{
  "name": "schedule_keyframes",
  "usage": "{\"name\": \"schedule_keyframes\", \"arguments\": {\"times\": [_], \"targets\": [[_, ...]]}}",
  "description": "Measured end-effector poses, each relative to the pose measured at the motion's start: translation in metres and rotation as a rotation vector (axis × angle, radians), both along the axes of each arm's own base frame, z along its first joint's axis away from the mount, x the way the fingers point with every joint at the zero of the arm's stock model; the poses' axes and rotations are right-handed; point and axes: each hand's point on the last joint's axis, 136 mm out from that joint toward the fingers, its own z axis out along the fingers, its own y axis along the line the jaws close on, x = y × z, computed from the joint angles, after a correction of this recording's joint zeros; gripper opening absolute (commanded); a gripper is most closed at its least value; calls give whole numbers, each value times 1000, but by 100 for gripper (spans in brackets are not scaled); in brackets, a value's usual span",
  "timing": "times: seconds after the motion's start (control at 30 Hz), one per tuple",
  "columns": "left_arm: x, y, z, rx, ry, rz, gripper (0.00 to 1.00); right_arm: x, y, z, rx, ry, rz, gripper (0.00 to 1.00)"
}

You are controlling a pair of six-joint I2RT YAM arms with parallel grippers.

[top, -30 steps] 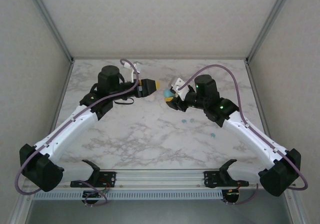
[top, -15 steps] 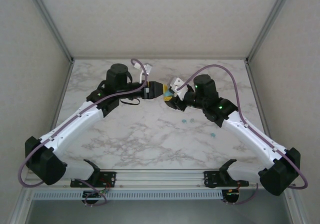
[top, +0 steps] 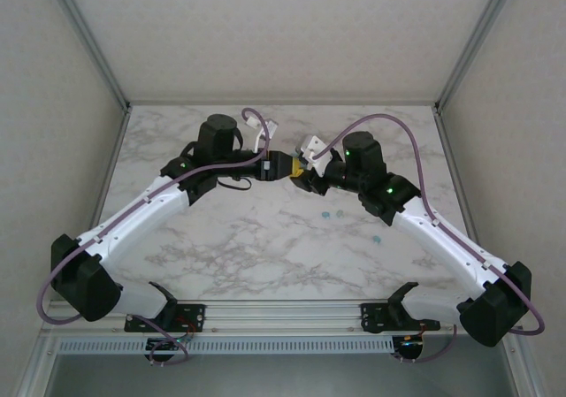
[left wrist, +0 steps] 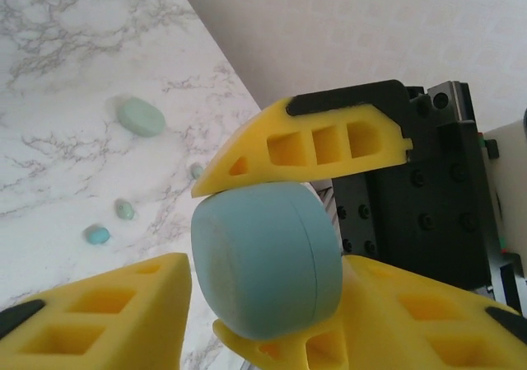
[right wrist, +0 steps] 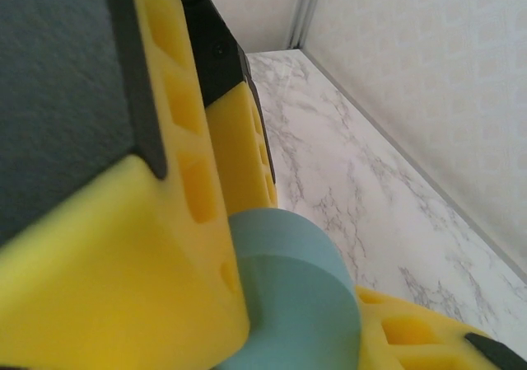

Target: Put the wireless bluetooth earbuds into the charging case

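The charging case (left wrist: 263, 259), a rounded light turquoise pebble, hangs in the air between both grippers above the back middle of the table. My right gripper (right wrist: 300, 304) is shut on it; its yellow fingers (left wrist: 305, 147) press the case from above and below in the left wrist view. My left gripper (left wrist: 265, 263) is closing on the case's two other sides, and one of its fingers (right wrist: 239, 139) rests against the case. In the top view the two grippers, left (top: 281, 164) and right (top: 301, 174), meet nose to nose. Two tiny teal earbuds (top: 327, 213) (left wrist: 97, 235) lie on the marble below.
A pale mint-green oval piece (left wrist: 140, 116) (top: 378, 238) lies on the marble table (top: 230, 238) to the right of the earbuds. Walls close in the back (top: 283, 43) and both sides. Cables loop over both wrists.
My left arm has swung right until its gripper met the case held by the right gripper, and its jaws have closed in on the case. The right arm has stayed put.
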Motion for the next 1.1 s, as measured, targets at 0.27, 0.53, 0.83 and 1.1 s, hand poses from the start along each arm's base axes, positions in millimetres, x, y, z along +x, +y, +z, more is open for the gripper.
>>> {"name": "schedule_keyframes", "arguments": {"times": [0.27,0.53,0.83,1.1], "targets": [[3,0,1,1,1,24,20,2,-1,0,-6,-6,-12,41],[6,0,5,-35,20,71,11,0,-8,6,14,-65,-35,58],[18,5,10,-153,118,177,12,-7,-39,5,145,-199,-105,68],[16,6,21,-246,175,192,12,6,-38,24,270,-198,-78,67]]}}
